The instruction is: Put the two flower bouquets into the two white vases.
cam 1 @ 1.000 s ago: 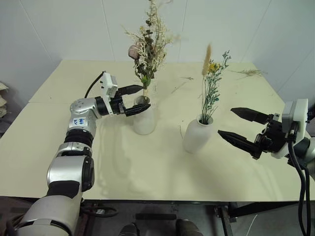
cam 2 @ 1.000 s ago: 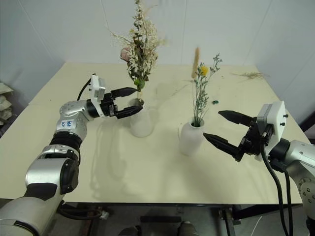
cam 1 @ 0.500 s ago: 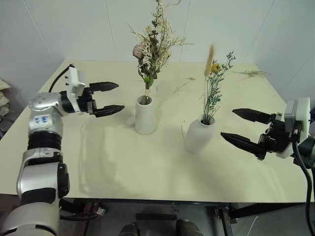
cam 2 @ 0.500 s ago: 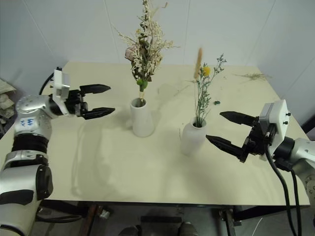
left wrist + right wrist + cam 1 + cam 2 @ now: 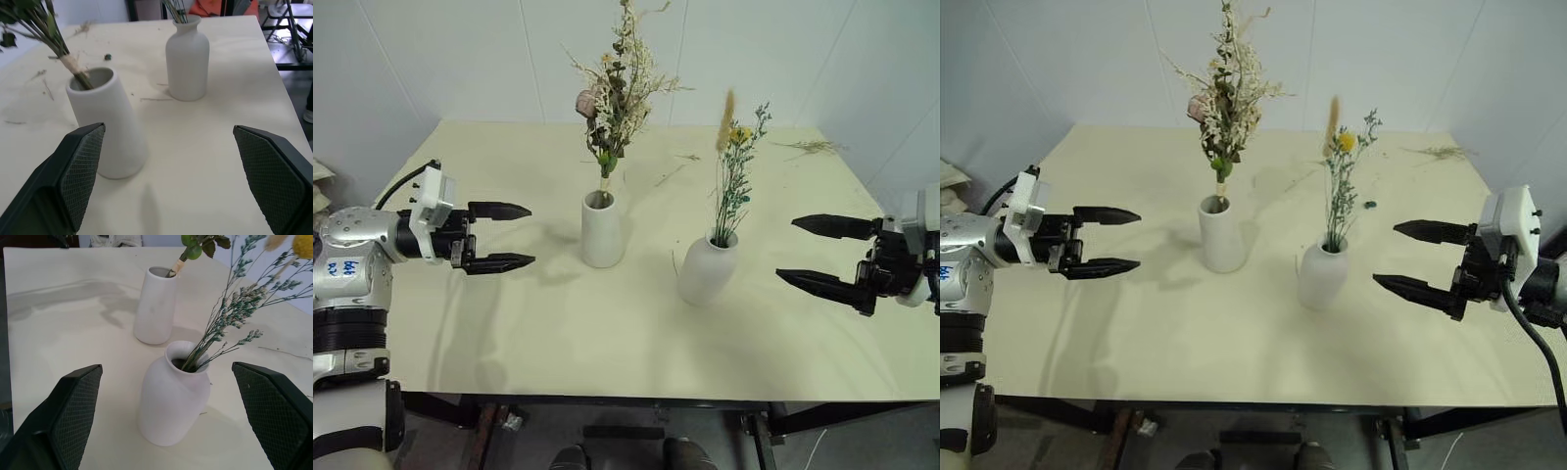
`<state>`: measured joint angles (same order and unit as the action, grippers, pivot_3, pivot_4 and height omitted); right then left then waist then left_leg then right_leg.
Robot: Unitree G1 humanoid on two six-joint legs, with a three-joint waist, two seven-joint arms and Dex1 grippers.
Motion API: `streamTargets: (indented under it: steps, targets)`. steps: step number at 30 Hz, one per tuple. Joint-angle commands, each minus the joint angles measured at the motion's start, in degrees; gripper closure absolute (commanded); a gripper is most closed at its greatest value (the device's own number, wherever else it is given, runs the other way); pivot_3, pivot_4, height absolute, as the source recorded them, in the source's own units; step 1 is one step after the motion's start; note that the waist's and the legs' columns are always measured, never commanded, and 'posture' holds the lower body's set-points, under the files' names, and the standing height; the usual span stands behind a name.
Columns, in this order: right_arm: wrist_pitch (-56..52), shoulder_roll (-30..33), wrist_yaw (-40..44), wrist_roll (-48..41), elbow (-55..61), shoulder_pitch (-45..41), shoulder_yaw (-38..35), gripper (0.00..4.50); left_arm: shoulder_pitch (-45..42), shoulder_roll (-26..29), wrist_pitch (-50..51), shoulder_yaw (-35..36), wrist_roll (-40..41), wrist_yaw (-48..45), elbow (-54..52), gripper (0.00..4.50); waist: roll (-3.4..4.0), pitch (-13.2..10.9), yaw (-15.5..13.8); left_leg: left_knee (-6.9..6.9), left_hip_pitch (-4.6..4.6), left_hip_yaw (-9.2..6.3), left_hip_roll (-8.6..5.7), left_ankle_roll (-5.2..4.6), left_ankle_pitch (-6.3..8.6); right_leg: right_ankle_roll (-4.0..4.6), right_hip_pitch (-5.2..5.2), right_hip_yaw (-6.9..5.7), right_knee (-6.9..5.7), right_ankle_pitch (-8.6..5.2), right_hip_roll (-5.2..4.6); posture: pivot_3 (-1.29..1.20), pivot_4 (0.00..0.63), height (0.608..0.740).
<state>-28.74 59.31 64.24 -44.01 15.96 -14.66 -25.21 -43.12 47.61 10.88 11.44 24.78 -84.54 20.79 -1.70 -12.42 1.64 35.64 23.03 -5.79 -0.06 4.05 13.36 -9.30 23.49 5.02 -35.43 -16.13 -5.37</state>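
**A:** Starting nearest you, what is sitting over the front of the table (image 5: 558,352)?

**B:** You are looking at a pale cream tabletop, bare along its near edge. Your left gripper (image 5: 514,236) is hovering over the left side with its fingers spread wide apart, nothing between them. Your right gripper (image 5: 813,253) is hanging over the right side, pointing inward, fingers equally wide and holding nothing. Both are standing well apart from the vases.

**A:** And the middle of the surface?

**B:** The bottle-shaped vase (image 5: 707,270) is standing upright, nearer your right gripper, and the slim green bouquet (image 5: 734,176) with its yellow flower and tan plume is standing in its narrow neck. Just behind and to the left, the straight white vase (image 5: 603,228) is standing upright too, with the bushy bouquet (image 5: 613,88) rising from its mouth, its stems bound with a tan wrap just above the rim. The two vases are near each other but not touching.

**A:** Farther back?

**B:** You are seeing loose dried twigs (image 5: 811,146) lying near the far right corner, a few thin bits (image 5: 671,172) scattered behind the vases, and a small dark speck (image 5: 1369,205) on the surface. A seam is running across the left part of the tabletop.

**A:** And the room?

**B:** A white panelled wall is standing behind the table.
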Motion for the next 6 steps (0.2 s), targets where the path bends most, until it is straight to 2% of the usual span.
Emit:
streamTargets:
  steps: [1,6]
  targets:
    - [2.41,0.79,1.93,1.74,-1.51,-0.81,-0.08,0.0,0.64,1.07,0.02,1.88,2.37,0.13,-2.85,0.03,0.0,0.0,0.01,-0.01,0.0,0.0,0.0,0.0,0.0,0.0,0.0,0.0,0.01,0.0,0.0,0.0,0.15,0.74]
    - [3.17,-0.13,2.17,2.59,-2.71,-2.89,1.31,0.0,1.84,1.1,0.36,1.92,3.13,0.55,-4.36,0.03,0.0,0.0,0.05,-0.07,0.01,0.0,0.0,-0.01,0.03,0.0,0.04,0.0,-0.01,0.0,0.0,0.0,0.15,0.74]
